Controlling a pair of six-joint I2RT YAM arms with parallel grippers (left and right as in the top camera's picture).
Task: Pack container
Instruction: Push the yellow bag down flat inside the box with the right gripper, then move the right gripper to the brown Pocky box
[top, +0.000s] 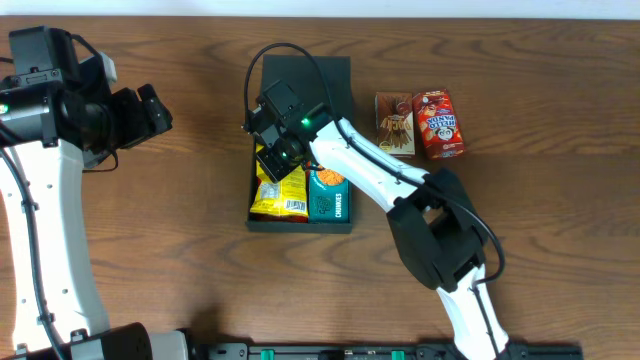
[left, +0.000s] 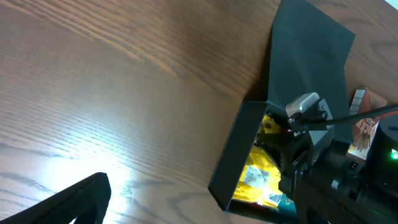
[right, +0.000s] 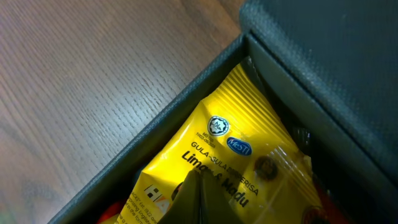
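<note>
The container (top: 300, 225) was set at the middle of the table (top: 150, 250), its lid folded open toward the far side. A yellow packet (top: 280, 195) and a teal packet (top: 328, 195) were seen inside. The right gripper (top: 275, 160) was positioned over the yellow packet, and it was shut. The left gripper (top: 158, 108) was held well apart at the far left, wide open. A brown packet (top: 395, 123) and a red packet (top: 438, 123) were laid to the container's right.

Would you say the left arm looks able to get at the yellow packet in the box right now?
Probably not: the right gripper sits in the box right over the yellow packet, and the left gripper is off to the side.
</note>
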